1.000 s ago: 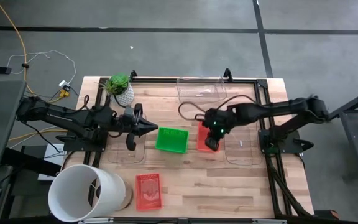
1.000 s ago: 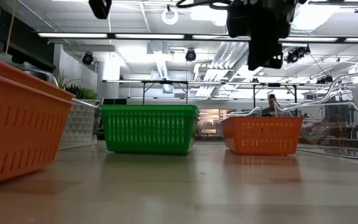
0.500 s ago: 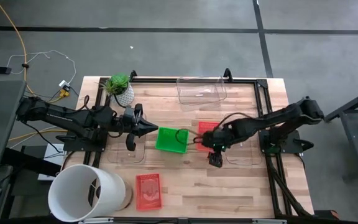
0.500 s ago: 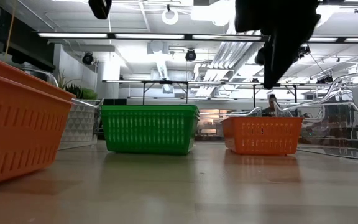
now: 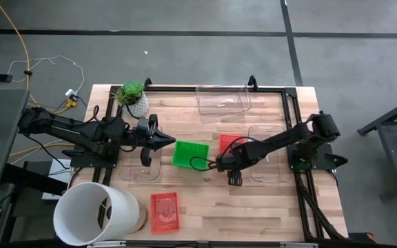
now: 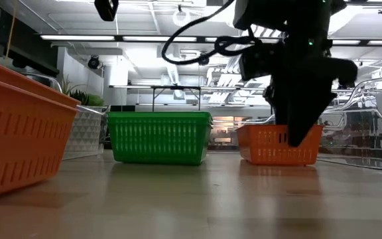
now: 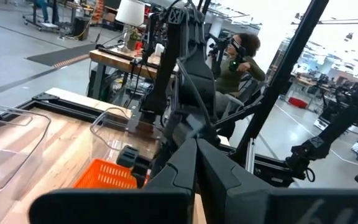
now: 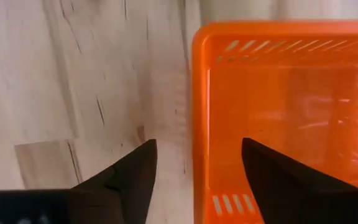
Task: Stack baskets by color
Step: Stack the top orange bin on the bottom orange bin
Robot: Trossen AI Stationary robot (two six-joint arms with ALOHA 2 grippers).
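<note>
A red basket (image 5: 230,143) stands on the table's middle right, seen also in the low view (image 6: 264,147). My right gripper (image 5: 234,178) points down at its near end, open. In the right wrist view, one finger (image 8: 126,177) is over the bare table and the other (image 8: 278,180) over the basket's inside, with the rim (image 8: 199,112) between them. A green basket (image 5: 190,154) sits left of it. A second red basket (image 5: 165,210) lies near the front edge. My left gripper (image 5: 171,143) hovers shut, level, just left of the green basket.
Clear baskets stand at the far edge (image 5: 222,100), at the right (image 5: 271,165) and under my left arm (image 5: 140,169). A white bucket (image 5: 98,213) fills the near left corner. A potted plant (image 5: 133,98) stands at the far left. A person (image 7: 238,62) sits beyond the table.
My right gripper has gone down and toward the table's near edge, from above the red basket to its near end, turning as it went. The baskets have stayed where they were.
</note>
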